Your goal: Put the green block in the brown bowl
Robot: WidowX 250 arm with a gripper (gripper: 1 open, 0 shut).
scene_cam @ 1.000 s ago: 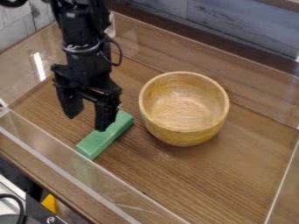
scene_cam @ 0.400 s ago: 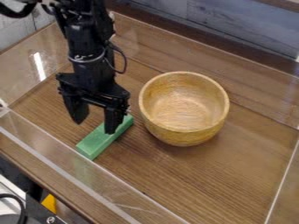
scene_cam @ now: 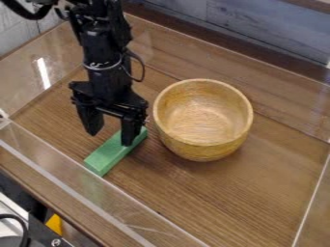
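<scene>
Arm shifted slightly rightward in frame since the earlier view, my end effector (scene_cam: 112, 126) stands wide open, gripping nothing, over the green block (scene_cam: 116, 152) — beside the brown bowl (scene_cam: 203, 120), near the bench's (scene_cam: 245, 193) front edge. Off-centre fingers could knock the block askew.

The gripper (scene_cam: 111, 131) has shifted slightly toward the bowl (scene_cam: 203, 120), over the green block (scene_cam: 116, 150)

I can read no text, label, brand, number or sign anywhere in my camera view; no lettering on any surface is legible to me from here.
</scene>
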